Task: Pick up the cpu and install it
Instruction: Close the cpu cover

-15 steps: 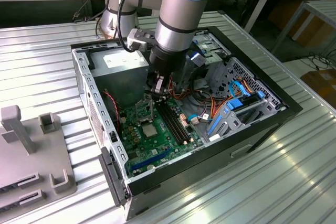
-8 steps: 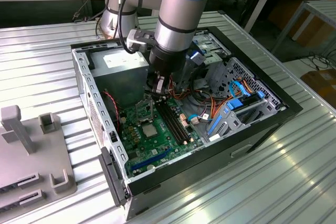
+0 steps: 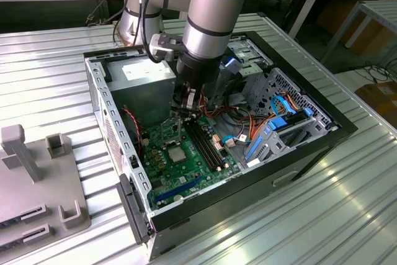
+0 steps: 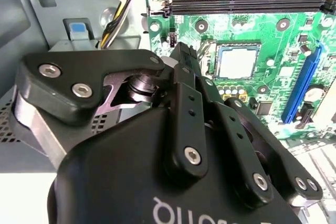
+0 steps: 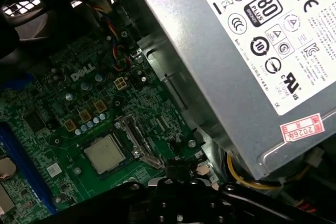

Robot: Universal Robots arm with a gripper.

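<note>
The open computer case (image 3: 99,91) lies on its side on the ribbed surface (image 3: 49,79), so its green motherboard (image 3: 192,172) faces up to the arm reaching down from above. The cpu (image 3: 175,153) already sits flat in its socket, bare-topped, left of the long memory slots (image 3: 205,141). The fingers (image 4: 182,85) look pressed together on nothing and hang near the cpu's far side without touching it.
</note>
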